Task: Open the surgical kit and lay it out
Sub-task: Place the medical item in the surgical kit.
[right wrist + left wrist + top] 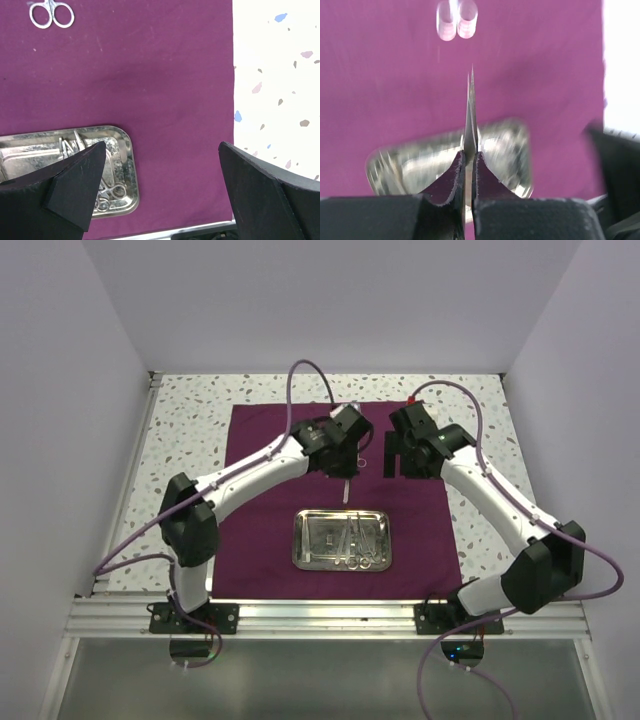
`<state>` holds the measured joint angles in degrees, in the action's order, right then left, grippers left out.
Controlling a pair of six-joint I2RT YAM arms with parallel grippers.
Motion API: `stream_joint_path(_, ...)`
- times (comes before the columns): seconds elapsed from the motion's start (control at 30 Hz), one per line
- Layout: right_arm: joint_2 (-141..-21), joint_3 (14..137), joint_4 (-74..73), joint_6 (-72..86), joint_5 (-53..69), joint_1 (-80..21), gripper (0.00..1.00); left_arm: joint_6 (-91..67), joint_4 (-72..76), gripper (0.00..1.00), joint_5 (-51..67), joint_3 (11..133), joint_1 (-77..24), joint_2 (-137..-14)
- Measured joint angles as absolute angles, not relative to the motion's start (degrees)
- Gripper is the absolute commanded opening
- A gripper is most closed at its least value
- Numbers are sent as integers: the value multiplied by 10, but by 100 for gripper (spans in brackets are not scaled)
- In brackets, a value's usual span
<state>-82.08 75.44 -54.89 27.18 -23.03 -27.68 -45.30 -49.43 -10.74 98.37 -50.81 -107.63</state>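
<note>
Left gripper (468,157), extended over the cloth (270,440) just beyond the tray (300,540), pinches tweezers (470,110). Right gripper (162,145) hangs alongside, jaws spread wide.

Maroon cloth (260,450) flat; steel tray (312,542) w/ instruments (354,544) on it; tweezers (471,112) above cloth

A white desk (185,415) flecked with grey, blue and pink specks is stretching back to the far wall, plain pale walls (320,300) are closing it in on three sides, and a metal rail (330,618) is running along its near edge, with a grey panel (320,680) sitting below it.
</note>
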Motion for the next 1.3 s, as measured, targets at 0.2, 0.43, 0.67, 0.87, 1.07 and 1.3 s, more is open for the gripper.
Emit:
stream_joint_path(0.2, -797, 767, -577, 268, -230, -277, 98, -393, -490, 0, -125, 1121, -440, -1164)
stream_joint_path(0.43, -721, 778, -608, 269, -219, -277, 98, -327, -469, 0, -130, 1147, -383, -1291)
stream_joint_path(0.67, -667, 742, -629, 274, -195, -277, 98, -288, -444, 0, -140, 1197, -378, -1376)
stream_joint_path(0.87, -650, 701, -627, 281, -154, -277, 95, -287, -406, 0, -144, 1183, -347, -1377)
stream_joint_path(1.07, -619, 627, -589, 289, -87, -277, 88, -288, -387, 36, -146, 1177, -319, -1377)
stream_joint_path(1.3, -625, 539, -527, 319, -45, -331, 79, -283, -372, 77, -154, 1134, -316, -1361)
